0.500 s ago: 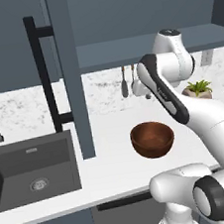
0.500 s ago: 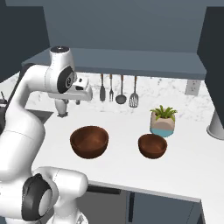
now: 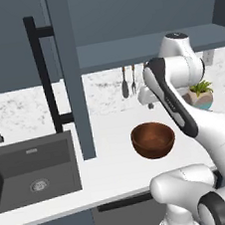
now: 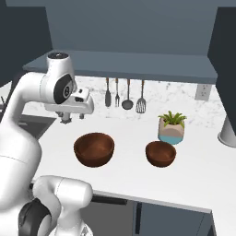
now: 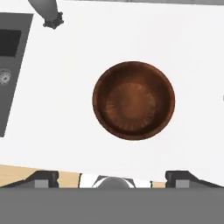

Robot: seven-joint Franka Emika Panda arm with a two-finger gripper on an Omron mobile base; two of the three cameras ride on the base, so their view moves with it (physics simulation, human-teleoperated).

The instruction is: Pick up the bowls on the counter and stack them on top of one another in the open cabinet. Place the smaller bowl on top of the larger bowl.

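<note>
The gripper (image 4: 73, 116) hangs with its jaws spread wide and nothing between them, at left of centre in the right base view, above the larger bowl (image 4: 94, 149). That wooden bowl sits upright on the white counter (image 4: 193, 179), centred in the hand view; the right base view shows the smaller bowl (image 4: 160, 153) to its right before a potted plant (image 4: 172, 127) and the cabinet (image 4: 138, 64) shelf along the top
</note>
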